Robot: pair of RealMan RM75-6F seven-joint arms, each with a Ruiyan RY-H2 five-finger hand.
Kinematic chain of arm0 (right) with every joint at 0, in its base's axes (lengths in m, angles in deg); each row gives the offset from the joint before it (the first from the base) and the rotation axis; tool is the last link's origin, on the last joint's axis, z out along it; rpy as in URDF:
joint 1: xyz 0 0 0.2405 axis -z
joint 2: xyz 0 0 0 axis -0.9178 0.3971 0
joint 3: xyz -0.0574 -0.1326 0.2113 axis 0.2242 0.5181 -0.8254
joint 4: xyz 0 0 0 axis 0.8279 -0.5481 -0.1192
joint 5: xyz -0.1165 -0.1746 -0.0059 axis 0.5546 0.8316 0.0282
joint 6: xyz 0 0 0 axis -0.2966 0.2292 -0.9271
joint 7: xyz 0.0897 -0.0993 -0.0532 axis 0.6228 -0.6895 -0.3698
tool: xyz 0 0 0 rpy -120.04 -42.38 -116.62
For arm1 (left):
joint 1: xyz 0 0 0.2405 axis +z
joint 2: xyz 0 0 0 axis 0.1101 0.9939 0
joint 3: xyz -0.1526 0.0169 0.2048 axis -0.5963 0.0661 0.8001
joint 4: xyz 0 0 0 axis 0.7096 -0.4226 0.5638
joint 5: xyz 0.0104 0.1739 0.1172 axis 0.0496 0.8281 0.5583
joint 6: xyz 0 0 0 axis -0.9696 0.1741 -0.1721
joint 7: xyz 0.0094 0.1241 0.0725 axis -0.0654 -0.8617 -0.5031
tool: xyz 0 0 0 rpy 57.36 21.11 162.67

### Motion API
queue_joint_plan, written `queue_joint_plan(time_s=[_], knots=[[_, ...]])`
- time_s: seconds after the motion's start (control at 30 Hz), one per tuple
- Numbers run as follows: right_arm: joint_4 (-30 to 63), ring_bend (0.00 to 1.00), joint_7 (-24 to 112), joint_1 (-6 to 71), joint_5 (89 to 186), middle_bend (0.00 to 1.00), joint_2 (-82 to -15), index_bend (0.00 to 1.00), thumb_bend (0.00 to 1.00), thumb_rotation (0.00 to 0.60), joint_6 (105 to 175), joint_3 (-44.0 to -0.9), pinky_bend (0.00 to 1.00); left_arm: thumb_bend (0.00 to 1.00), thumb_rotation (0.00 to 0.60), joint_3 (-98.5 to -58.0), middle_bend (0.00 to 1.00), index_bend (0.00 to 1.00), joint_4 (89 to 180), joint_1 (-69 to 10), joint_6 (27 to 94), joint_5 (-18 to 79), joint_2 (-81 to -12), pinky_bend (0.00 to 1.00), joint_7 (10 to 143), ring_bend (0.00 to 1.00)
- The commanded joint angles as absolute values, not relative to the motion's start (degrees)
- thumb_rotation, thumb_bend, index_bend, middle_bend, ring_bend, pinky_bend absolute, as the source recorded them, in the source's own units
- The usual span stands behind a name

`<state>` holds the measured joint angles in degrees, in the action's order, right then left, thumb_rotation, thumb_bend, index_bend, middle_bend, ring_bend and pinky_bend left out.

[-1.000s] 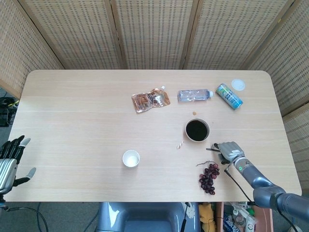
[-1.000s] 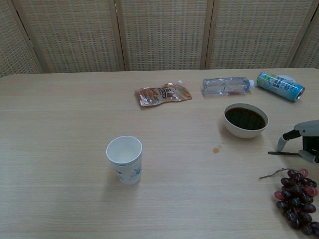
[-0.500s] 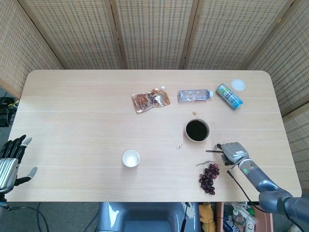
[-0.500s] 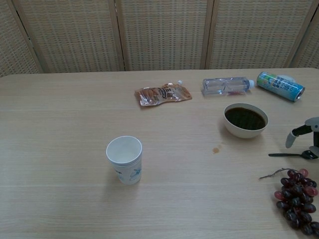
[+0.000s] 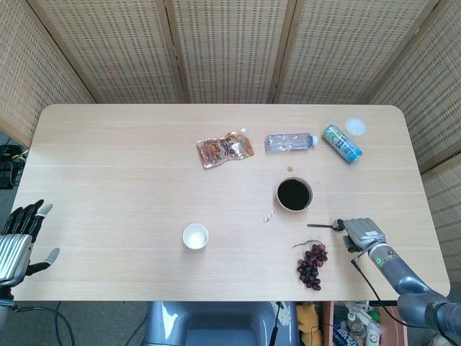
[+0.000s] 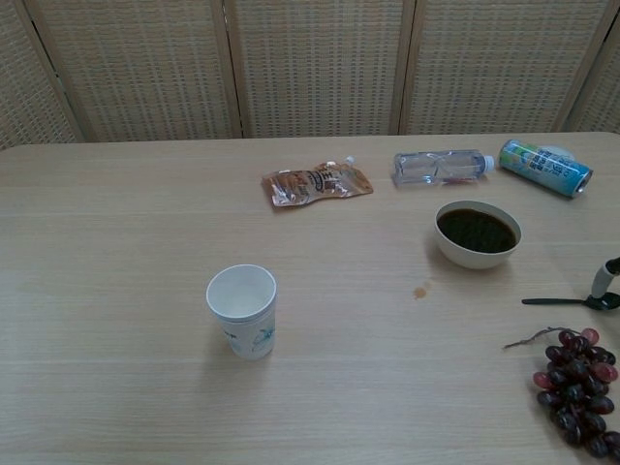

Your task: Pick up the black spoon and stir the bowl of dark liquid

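The slim black spoon (image 5: 322,226) lies flat on the pale wood-grain table (image 5: 115,173), its far end right at the fingertips of the grey right hand (image 5: 362,233); whether those fingers actually pinch it I cannot tell. Just beyond the fingers stands the round white bowl of dark liquid (image 5: 294,194), glossy and smooth, and beside them a knobbly bunch of dark grapes (image 5: 312,264). Only the head view shows the black left hand (image 5: 20,234), fingers spread, holding nothing; the chest view catches none of it.
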<state>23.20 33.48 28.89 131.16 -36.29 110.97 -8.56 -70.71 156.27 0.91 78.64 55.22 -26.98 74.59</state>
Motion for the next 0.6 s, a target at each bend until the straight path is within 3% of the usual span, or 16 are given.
queue_joint_plan(time_s=[0.03,0.6], knots=[[22.68,0.97,33.73,29.12,131.21,0.96,-36.54,0.26,0.84,0.6,110.7,-8.38,0.98,0.31,0.6,-70.66,0.0,0.0,156.38,0.96,78.69,55.24,-26.93,0.0,74.47,0.0],[17.93,0.97,35.49,29.53,132.62,0.96,-38.84,0.26,0.84,0.6,108.63,-8.65,0.98,0.31,0.6,-70.45,0.0,0.0,157.22,1.44,79.31,55.09,-26.55,0.0,73.58,0.0]])
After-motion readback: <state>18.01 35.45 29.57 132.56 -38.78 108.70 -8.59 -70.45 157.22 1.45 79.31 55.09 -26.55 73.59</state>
